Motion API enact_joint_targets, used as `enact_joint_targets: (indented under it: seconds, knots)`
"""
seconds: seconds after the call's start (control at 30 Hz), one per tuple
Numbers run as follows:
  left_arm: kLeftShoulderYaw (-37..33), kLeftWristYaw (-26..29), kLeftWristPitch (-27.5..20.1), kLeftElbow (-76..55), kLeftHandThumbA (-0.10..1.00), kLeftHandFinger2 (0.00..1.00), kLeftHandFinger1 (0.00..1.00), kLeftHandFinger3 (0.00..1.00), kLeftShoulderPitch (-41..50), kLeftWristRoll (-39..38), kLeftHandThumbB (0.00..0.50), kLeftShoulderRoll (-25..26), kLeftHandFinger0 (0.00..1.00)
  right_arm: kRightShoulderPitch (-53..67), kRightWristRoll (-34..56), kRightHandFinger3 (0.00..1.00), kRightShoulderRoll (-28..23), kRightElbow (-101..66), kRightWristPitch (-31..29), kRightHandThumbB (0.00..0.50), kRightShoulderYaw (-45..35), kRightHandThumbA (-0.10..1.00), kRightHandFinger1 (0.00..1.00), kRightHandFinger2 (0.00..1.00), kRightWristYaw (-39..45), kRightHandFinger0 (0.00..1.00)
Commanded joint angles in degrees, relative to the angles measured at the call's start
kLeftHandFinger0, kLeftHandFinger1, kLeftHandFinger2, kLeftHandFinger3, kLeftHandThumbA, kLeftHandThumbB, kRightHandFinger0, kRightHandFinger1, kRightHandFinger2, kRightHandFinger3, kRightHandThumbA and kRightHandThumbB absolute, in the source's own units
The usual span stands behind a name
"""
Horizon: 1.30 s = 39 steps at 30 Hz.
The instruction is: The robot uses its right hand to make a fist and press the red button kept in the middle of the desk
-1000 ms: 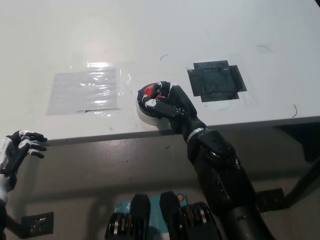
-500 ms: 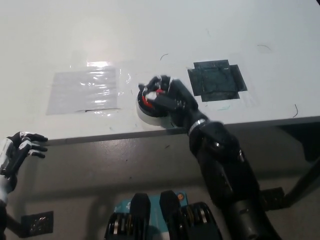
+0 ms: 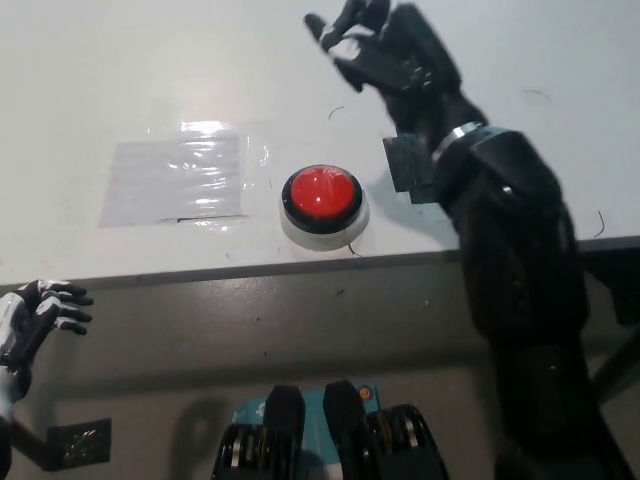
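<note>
White desk (image 3: 120, 90): red button (image 3: 322, 193) near edge, middle; clear tape patch (image 3: 175, 180) left; black patch (image 3: 408, 160) right.

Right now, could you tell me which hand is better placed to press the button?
Right. The right hand is raised above the desk, just beyond the button; the left hand rests below the desk's front edge.

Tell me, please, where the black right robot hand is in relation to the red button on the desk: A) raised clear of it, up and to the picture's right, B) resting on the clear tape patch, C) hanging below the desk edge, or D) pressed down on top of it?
A: the right robot hand is raised with fingers apart, and the red button lies fully uncovered on the desk.
</note>
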Motion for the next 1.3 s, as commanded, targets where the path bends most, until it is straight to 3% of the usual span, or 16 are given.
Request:
enact_joint_targets:
  seconds: [0.0,0.07,0.13,0.2,0.23,0.27,0.37,0.4,0.53,0.73,0.8,0.9,0.97,1.03,1.13,1.27]
  knots:
    - [0.4,-0.5,-0.6,-1.9,0.59,0.51,0.47,0.45,0.0,-0.3,0.005,1.8,0.49,-1.3,2.8,0.29,-2.9,-4.6,1.9,0.167,-0.6,0.63,0.03,0.29,-1.4,0.00]
    - [0.3,-0.8,-1.9,-1.4,0.59,0.51,0.47,0.45,-0.1,-0.2,0.000,2.0,0.49,-0.7,2.0,0.34,-4.0,-5.8,1.9,0.194,-0.1,0.65,0.09,0.35,-2.9,0.00]
    - [0.7,-1.0,-1.5,-1.2,0.58,0.50,0.45,0.46,0.1,-1.1,0.015,2.0,0.46,1.0,1.1,0.55,-7.1,-7.6,1.9,0.213,-0.1,0.70,0.36,0.58,-1.6,0.14]
    - [0.5,-0.3,-0.4,-1.7,0.60,0.51,0.46,0.46,0.4,0.1,0.013,2.2,0.48,1.9,1.7,0.53,-8.1,-8.1,1.9,0.234,-0.9,0.68,0.47,0.61,-1.5,0.24]
    - [0.8,-0.5,-1.0,-1.7,0.58,0.49,0.43,0.46,0.6,-0.5,0.007,2.0,0.43,3.2,2.0,0.56,-10.5,-8.1,1.9,0.232,-2.4,0.69,0.49,0.61,0.8,0.27]
    - [0.6,-0.4,-0.1,-2.5,0.58,0.53,0.48,0.48,0.8,-0.3,0.000,2.0,0.49,4.0,2.4,0.51,-11.5,-8.9,1.9,0.223,-3.0,0.69,0.46,0.56,0.6,0.25]
    - [0.4,-0.6,-0.5,-2.0,0.59,0.54,0.49,0.49,0.7,0.0,0.000,2.5,0.50,5.3,4.0,0.41,-13.8,-10.3,1.9,0.161,-3.6,0.71,0.47,0.52,0.5,0.29]
    - [0.9,-0.7,-0.4,-1.8,0.58,0.53,0.47,0.49,0.6,-0.9,0.016,2.1,0.47,7.3,4.7,0.41,-15.9,-13.3,1.9,0.143,-3.7,0.72,0.52,0.51,-1.3,0.41]
    - [0.8,-0.7,-0.8,-1.5,0.58,0.48,0.42,0.46,0.9,-0.8,0.013,2.2,0.42,10.4,6.6,0.29,-19.1,-15.6,1.9,0.157,-4.2,0.72,0.33,0.27,-3.0,0.33]
    - [0.5,-0.4,-0.3,-1.8,0.60,0.49,0.43,0.48,1.0,-0.1,0.025,2.7,0.43,17.6,10.6,0.44,-23.9,-18.3,1.9,0.127,-6.6,0.73,0.38,0.35,-5.3,0.39]
    - [0.9,-0.7,-0.8,-1.6,0.58,0.49,0.44,0.48,0.9,-1.0,0.007,2.4,0.43,20.3,11.4,0.61,-24.7,-18.3,1.9,0.138,-7.9,0.72,0.45,0.50,-5.5,0.44]
    - [1.1,-0.6,-0.2,-1.8,0.57,0.49,0.43,0.47,0.9,-1.4,0.023,2.3,0.42,23.0,12.6,0.73,-25.7,-18.3,1.9,0.136,-9.0,0.72,0.48,0.59,-5.9,0.45]
    - [1.0,-0.9,-0.1,-1.8,0.58,0.53,0.47,0.50,1.0,-1.5,0.015,2.4,0.47,24.8,12.4,0.72,-26.0,-18.3,1.9,0.132,-9.8,0.72,0.49,0.60,-5.9,0.47]
    - [1.1,-0.7,0.2,-2.0,0.58,0.49,0.43,0.47,1.0,-1.5,0.031,2.4,0.42,26.5,12.5,0.76,-25.9,-18.6,1.9,0.123,-10.3,0.72,0.52,0.64,-6.4,0.50]
    - [0.7,-0.7,-0.7,-1.7,0.59,0.51,0.45,0.48,1.1,-0.6,0.014,2.8,0.45,29.5,13.4,0.80,-25.9,-18.4,1.9,0.157,-11.2,0.69,0.56,0.66,-8.7,0.53]
    - [1.0,-0.5,0.0,-2.1,0.59,0.51,0.46,0.47,0.7,-0.9,0.019,2.7,0.45,33.0,13.3,0.78,-25.8,-18.3,1.9,0.117,-13.3,0.70,0.57,0.69,-7.8,0.53]
